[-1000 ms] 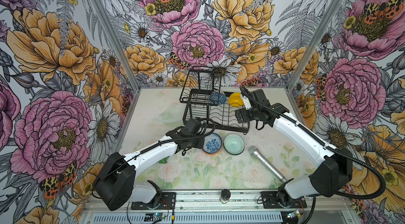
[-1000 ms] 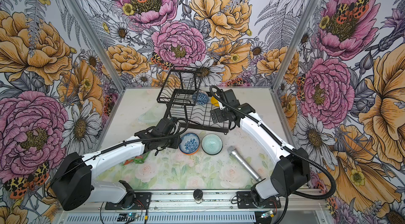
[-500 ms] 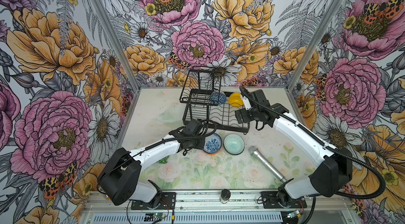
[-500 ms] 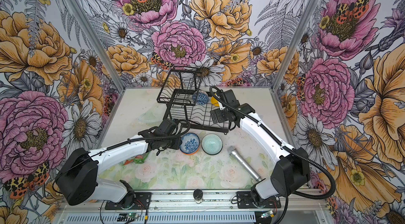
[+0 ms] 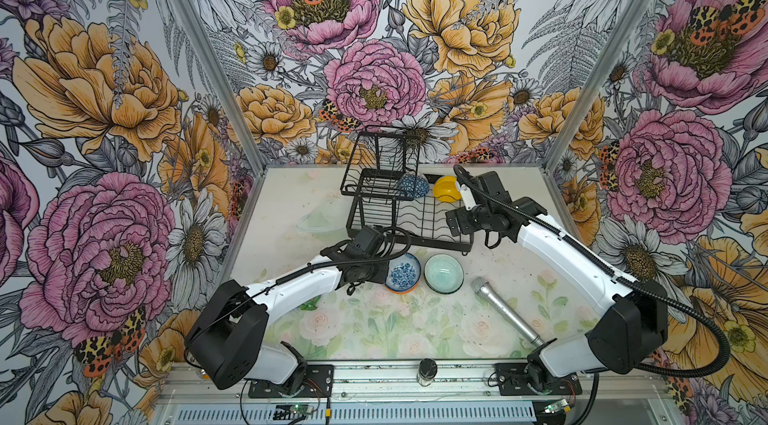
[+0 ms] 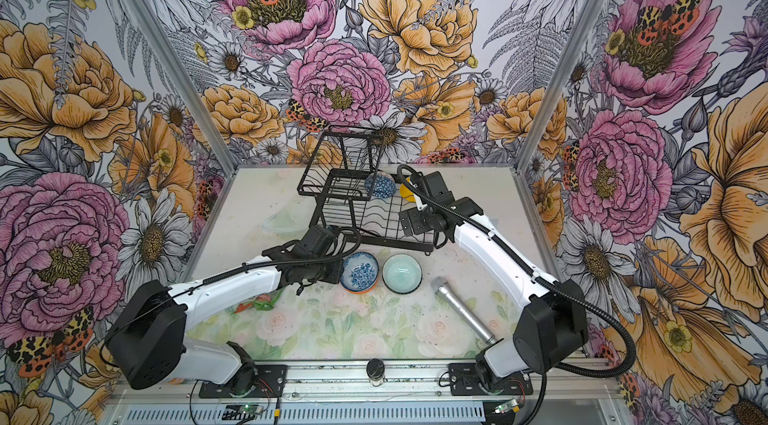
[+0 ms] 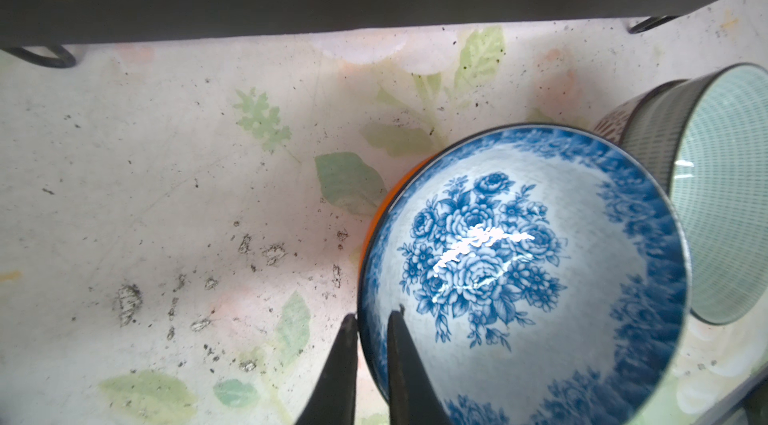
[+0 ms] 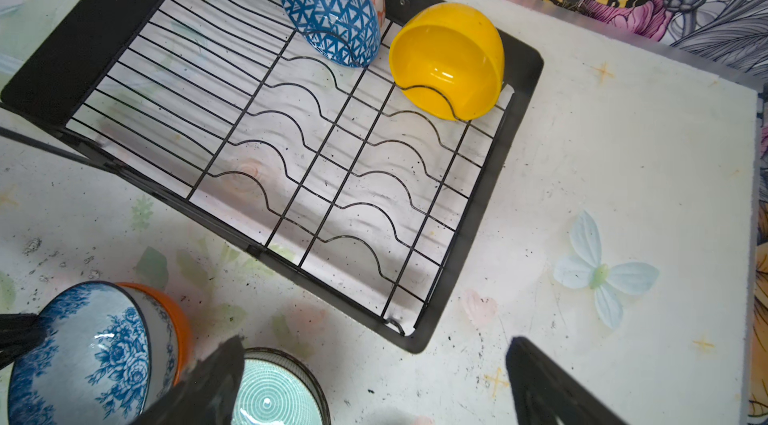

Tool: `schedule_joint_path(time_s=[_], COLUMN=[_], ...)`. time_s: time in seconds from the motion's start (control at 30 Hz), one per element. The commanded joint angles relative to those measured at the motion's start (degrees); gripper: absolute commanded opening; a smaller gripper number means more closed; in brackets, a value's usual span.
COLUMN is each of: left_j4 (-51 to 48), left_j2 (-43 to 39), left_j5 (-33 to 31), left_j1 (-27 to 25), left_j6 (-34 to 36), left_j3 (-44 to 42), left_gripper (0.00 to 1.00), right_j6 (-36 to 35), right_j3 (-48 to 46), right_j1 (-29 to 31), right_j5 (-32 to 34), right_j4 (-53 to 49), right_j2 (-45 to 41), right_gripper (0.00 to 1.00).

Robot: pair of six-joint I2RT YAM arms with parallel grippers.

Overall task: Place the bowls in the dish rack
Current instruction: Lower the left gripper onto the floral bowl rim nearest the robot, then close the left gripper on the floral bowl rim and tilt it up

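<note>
Before rack (image 8: 95, 28), left arm (image 5: 299, 283) low, fingers (image 7: 401, 369) pinching floral bowl (image 7: 519, 277).

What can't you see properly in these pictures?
- Orange bowl: right wrist view, only an edge shows; the floral bowl nested in it hides the rest.
- Mint bowl: left wrist view, cut off by the picture's edge.
- Brown scrap beside it: too little shows to name.
- Right gripper: in both top views its own body hides the fingertips.
- Pale see-through thing beside the rack: top view, too faint to name.
</note>
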Motion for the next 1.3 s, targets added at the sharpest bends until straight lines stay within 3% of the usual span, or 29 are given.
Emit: schedule_joint_path(time_s=[0.0, 0.13, 0.33, 1.27], left_j4=[1.71, 1.74, 1.57, -9.9], left_j2=[0.88, 1.42, 0.57, -0.43], left_j5=[-0.82, -0.73, -0.91, -7.67], left_j1=[0.42, 0.27, 0.15, -1.59], left_j6=[0.11, 0.14, -0.08, 0.9], left_j3=[-0.47, -0.37, -0.39, 6.2], left_gripper=[0.16, 0.14, 0.0, 0.0], right_j6=[0.0, -0.04, -0.08, -0.08], right_j3=[-0.28, -0.46, -0.54, 0.23], right_j1=[-0.19, -0.22, -0.31, -0.31], right_j5=[-0.22, -0.13, -0.05, -1.15], right_j4=[1.16, 1.21, 1.18, 1.29], right_j2=[-1.17, -1.2, -1.26, -0.69], right_gripper=[0.99, 0.99, 0.99, 1.0])
